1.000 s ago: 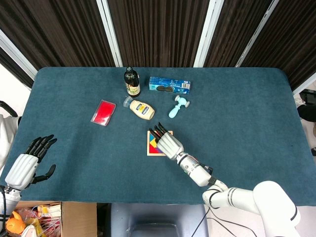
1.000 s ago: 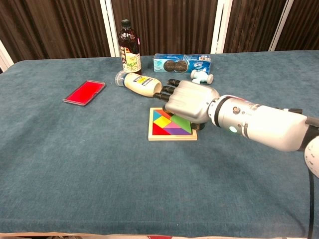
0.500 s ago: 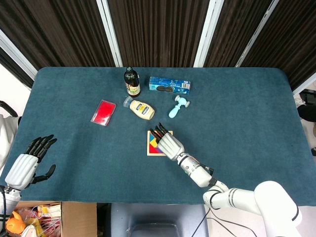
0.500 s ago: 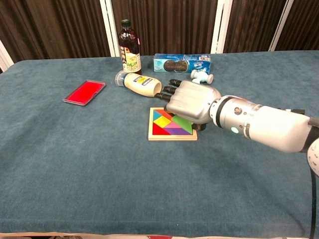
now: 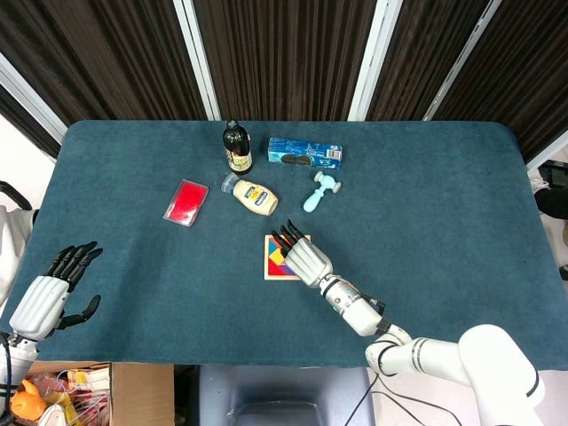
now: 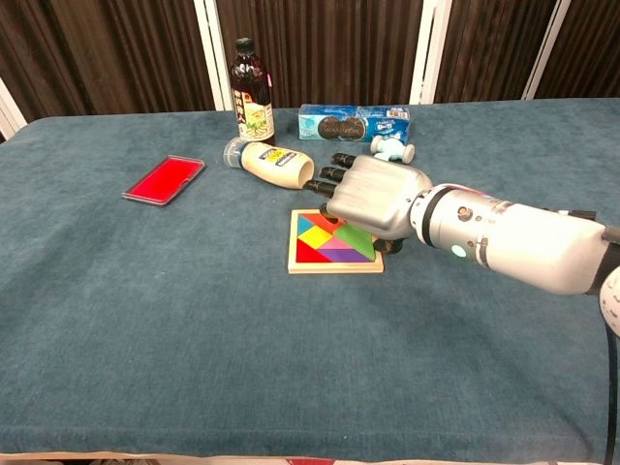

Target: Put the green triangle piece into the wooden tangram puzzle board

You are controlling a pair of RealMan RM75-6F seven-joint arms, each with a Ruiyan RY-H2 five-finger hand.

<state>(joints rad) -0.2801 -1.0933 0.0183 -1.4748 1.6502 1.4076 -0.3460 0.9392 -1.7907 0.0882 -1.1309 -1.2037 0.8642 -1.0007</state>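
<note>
The wooden tangram board (image 6: 334,265) lies flat near the middle of the table, filled with coloured pieces. The green triangle (image 6: 356,242) is at the board's right part, half covered by my right hand (image 6: 373,197). That hand hovers palm down over the board's far right corner with its fingers stretched out towards the far left and the green triangle between its thumb and fingers. In the head view the same right hand (image 5: 304,259) hides most of the board (image 5: 271,266). My left hand (image 5: 44,297) hangs over the table's near left corner, fingers spread and empty.
Behind the board stand a dark bottle (image 6: 250,92) and a blue biscuit box (image 6: 354,122). A cream squeeze bottle (image 6: 271,163) lies on its side there, with a pale blue toy hammer (image 6: 392,148) further right. A red case (image 6: 164,179) lies to the left.
My right hand has drifted slightly to the right over the board. The green triangle has shifted slightly with it; my left hand stays where it was.
</note>
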